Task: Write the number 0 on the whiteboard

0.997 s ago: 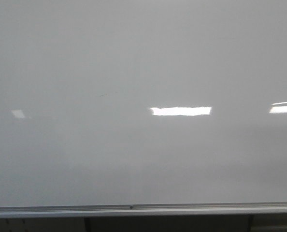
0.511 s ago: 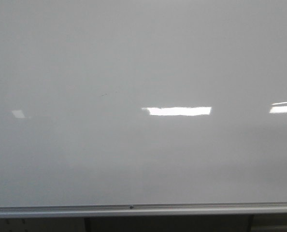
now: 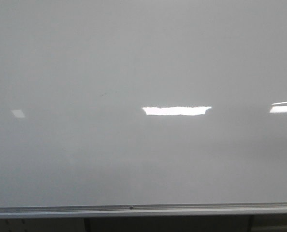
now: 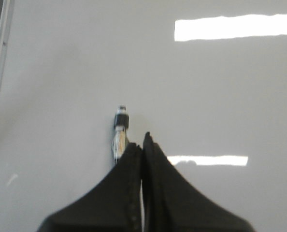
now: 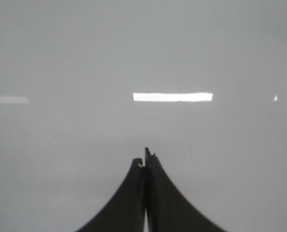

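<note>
Judging by the bare whiteboard (image 3: 143, 58), no number 0 is drawn yet; the whole loop remains. A marker (image 4: 120, 135) pokes out just beside the left pincer (image 4: 142, 145), whose tips are together; whether it is gripped, I cannot tell. The right pincer (image 5: 144, 162) is together, empty. No containers show.

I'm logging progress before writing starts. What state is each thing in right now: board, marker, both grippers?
whiteboard: blank, no 0 drawn, only bright light reflections and a faint speck.
marker: sticks out beside the left gripper's fingers, tip toward the board; contact cannot be told.
left gripper: shut, marker at its side.
right gripper: shut, holding nothing, facing the board.
</note>
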Robot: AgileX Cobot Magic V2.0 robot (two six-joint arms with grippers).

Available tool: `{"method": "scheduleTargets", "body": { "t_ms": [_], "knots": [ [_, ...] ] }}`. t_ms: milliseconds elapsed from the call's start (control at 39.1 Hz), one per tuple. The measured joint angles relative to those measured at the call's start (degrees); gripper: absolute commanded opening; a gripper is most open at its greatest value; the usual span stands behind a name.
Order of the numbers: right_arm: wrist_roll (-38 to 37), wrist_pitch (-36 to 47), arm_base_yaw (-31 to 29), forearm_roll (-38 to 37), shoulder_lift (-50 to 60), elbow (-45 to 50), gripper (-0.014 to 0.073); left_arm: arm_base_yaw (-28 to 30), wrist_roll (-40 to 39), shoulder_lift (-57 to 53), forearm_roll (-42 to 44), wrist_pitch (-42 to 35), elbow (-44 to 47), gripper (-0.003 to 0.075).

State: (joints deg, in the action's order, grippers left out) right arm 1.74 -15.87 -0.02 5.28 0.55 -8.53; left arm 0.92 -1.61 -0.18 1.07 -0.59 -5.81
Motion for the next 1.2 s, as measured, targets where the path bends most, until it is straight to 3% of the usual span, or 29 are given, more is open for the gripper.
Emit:
{"method": "scheduleTargets", "body": {
  "t_ms": [281, 562, 639, 690, 844, 895, 971, 1202],
  "knots": [
    [0.0, -7.09, 0.0, 0.0, -10.16, -17.48, -0.0066, 0.0, 0.0, 11.25, 2.31, 14.72, -19.22, -0.002],
    [0.0, -8.0, 0.0, 0.0, -21.03, -21.36, -0.0055, 0.0, 0.0, 21.6, 3.33, 19.68, -23.52, -0.0007],
    [0.0, -8.14, 0.0, 0.0, -21.26, -21.36, 0.0026, 0.0, 0.0, 21.63, 3.33, 19.7, -23.52, 0.0069],
    [0.0, -8.26, 0.0, 0.0, -21.26, -21.37, 0.0105, 0.0, 0.0, 21.63, 3.33, 19.8, -23.52, 0.0166],
    [0.0, -8.34, 0.0, 0.0, -21.26, -21.37, 0.0366, 0.0, 0.0, 21.63, 3.33, 20.01, -23.52, 0.0541],
    [0.0, -8.6, 0.0, 0.0, -21.26, -21.37, 0.0449, 0.0, 0.0, 21.63, 3.33, 20.13, -23.52, 0.0628],
    [0.0, -8.98, 0.0, 0.0, -21.26, -21.37, 0.0521, 0.0, 0.0, 21.63, 3.33, 20.13, -23.52, 0.0685],
    [0.0, -8.98, 0.0, 0.0, -21.26, -21.37, 0.0528, 0.0, 0.0, 22.27, 2.97, 20.44, -23.52, 0.0644]
  ]
}}
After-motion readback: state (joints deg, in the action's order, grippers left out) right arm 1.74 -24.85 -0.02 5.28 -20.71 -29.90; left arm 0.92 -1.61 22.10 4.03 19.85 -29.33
